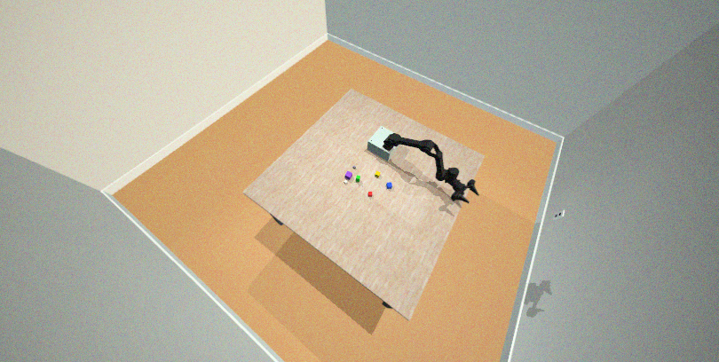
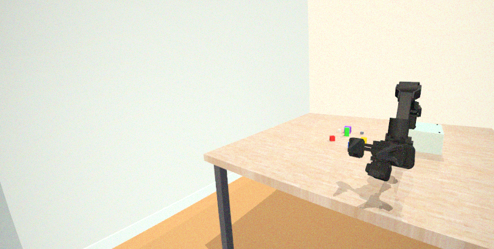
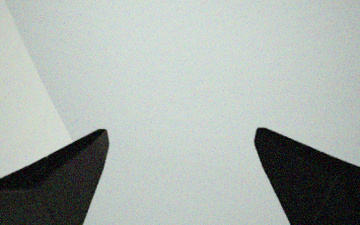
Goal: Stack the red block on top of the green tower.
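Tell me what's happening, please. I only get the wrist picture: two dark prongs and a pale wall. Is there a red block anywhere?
Observer: Yes, the red block lies on the table, apart from the other blocks.
Visitor: And the green tower?
Observer: The green tower stands upright beside a purple block.
Visitor: Is the hand close to them?
Observer: No. The hand is open, holds nothing, and hangs near the table's edge, well off to one side of the blocks.

The red block point(image 2: 332, 138) sits on the table point(image 2: 283, 164), near the green tower point(image 2: 346, 131); the gripper point(image 2: 366, 158) hangs spread wide, well apart.
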Motion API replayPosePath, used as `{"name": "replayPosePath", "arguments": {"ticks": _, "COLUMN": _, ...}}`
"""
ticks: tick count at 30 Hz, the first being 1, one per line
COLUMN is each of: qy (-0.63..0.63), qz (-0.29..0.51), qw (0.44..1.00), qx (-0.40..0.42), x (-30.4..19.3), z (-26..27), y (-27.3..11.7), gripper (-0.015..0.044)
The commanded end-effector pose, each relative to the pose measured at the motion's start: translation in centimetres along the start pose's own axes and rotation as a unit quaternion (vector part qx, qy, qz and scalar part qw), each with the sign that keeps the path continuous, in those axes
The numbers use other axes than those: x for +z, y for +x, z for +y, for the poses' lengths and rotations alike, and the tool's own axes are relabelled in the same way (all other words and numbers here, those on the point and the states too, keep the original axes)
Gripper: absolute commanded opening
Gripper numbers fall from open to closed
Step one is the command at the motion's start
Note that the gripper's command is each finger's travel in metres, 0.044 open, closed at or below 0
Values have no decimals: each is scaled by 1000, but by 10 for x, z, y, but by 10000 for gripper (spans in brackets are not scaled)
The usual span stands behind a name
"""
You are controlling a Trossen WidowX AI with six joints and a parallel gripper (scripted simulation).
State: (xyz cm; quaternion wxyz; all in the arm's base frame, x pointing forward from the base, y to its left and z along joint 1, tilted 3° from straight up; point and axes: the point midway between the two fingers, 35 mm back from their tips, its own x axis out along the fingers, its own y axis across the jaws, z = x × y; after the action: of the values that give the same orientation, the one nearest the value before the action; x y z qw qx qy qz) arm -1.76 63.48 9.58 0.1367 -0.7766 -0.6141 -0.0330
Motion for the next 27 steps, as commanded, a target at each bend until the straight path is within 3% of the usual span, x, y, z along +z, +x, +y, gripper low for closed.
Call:
{"name": "replayPosePath", "arguments": {"ticks": 1, "qy": 3, "qz": -2, "qw": 1000, "qx": 2, "x": 0, "z": 2, "y": 1, "gripper": 426}}
{"name": "replayPosePath", "arguments": {"ticks": 14, "qy": 231, "qz": -132, "qw": 948, "qx": 173, "x": 14, "z": 182, "y": 18, "gripper": 440}}
{"name": "replayPosePath", "arguments": {"ticks": 27, "qy": 450, "qz": -165, "qw": 778, "qx": 406, "x": 8, "z": 354, "y": -59, "gripper": 440}}
